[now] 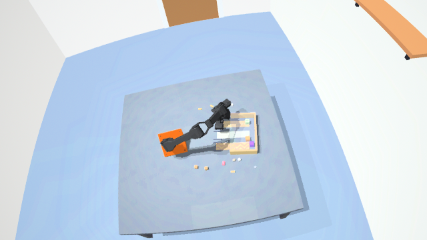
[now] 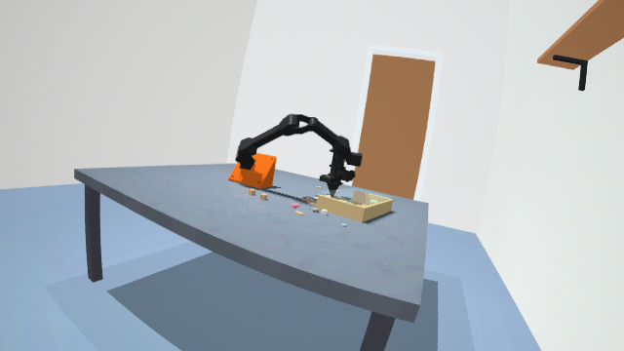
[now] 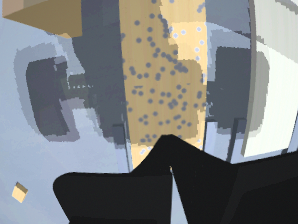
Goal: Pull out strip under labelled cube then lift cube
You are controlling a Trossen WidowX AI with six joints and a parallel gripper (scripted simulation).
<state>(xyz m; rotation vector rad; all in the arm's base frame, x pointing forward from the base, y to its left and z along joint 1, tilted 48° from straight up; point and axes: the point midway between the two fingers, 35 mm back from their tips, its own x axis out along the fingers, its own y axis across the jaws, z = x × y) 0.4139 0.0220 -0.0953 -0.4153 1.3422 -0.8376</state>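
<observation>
My gripper (image 1: 219, 125) (image 2: 332, 194) (image 3: 166, 140) is shut and empty, pointing down just above the near end of the dotted tan strip (image 1: 235, 124) (image 3: 137, 50). A pale green cube (image 1: 247, 121) sits at that strip's far end. A white strip (image 1: 233, 135) (image 3: 275, 100) lies beside it, with an orange cube (image 1: 247, 138) at its far end. A zigzag strip (image 1: 230, 146) lies on the other side, with a purple cube (image 1: 251, 144) at its far end. No label is readable on any cube. The cubes are out of the wrist view.
A wooden tray wall (image 1: 256, 133) (image 2: 341, 209) (image 3: 42, 20) surrounds the strips, which stick out at the near side. Thin dark rails stand between strips. Two loose tan cubes (image 1: 195, 167) (image 1: 206, 168), a pink piece (image 1: 223, 163) and several small bits lie on the table (image 1: 160, 200).
</observation>
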